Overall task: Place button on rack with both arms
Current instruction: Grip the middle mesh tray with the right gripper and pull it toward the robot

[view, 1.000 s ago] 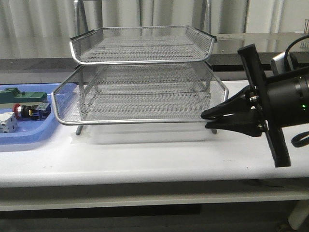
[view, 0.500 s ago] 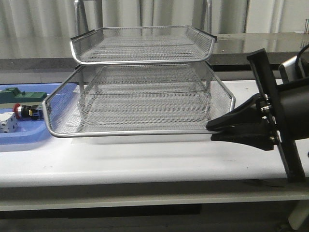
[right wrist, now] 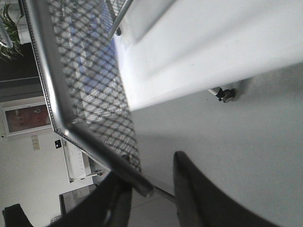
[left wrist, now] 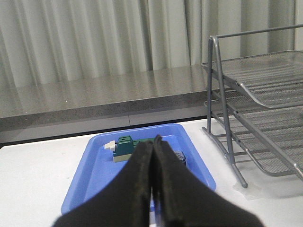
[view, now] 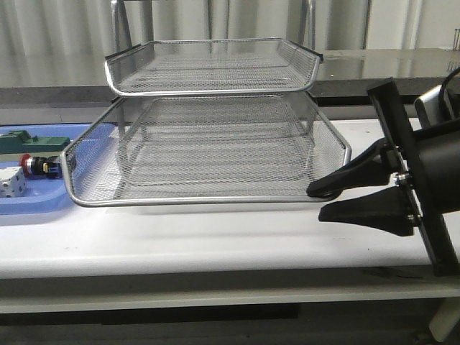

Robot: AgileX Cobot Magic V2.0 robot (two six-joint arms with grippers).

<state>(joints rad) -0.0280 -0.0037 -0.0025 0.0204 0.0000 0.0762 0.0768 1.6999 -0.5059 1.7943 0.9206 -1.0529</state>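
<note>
front view: nearest, the right black pincer gripper (view: 322,200) stands released at the front right corner of the silver wire-mesh rack (view: 208,154). left black pincer gripper (left wrist: 152,156) is clenched, empty. farther, the red-capped button (view: 42,165) lies in the blue plastic tray (view: 36,202) at the bench's left edge.

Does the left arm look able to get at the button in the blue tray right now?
Probably yes. The button lies uncovered in the blue tray, beside the pulled-out rack tray rather than under it. The left tool is shut, so it would have to open first.
</note>
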